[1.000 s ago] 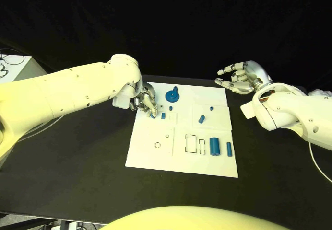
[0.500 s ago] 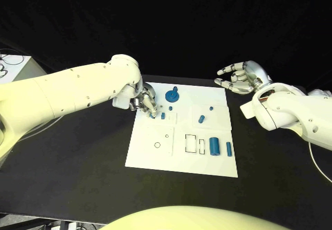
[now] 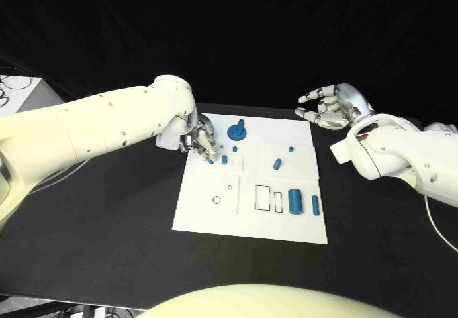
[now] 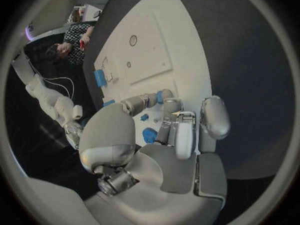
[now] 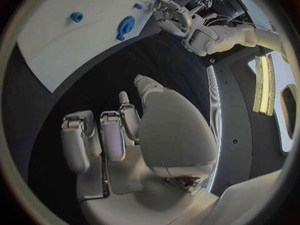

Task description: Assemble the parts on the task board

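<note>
The white task board (image 3: 250, 212) lies mid-table. My left hand (image 3: 198, 140) hovers over its far left corner, fingers pointing down beside a small blue peg (image 3: 224, 159). In the left wrist view that peg (image 4: 163, 95) sits right at my fingertips (image 4: 172, 105); whether they grip it is unclear. A blue disc with a knob (image 3: 239, 134) lies just beyond. More blue pegs (image 3: 276, 163) and a thicker cylinder (image 3: 296, 199) are spread across the board. My right hand (image 3: 329, 107) hangs raised past the board's far right corner, fingers loosely curled and apart, holding nothing.
Outlined slots (image 3: 263, 198) and a small ring mark (image 3: 218, 199) sit on the board's near half. A thin blue bar (image 3: 315, 205) lies beside the cylinder. Black table (image 3: 105, 225) surrounds the board. The right wrist view shows the board (image 5: 56, 45) and disc (image 5: 127, 25).
</note>
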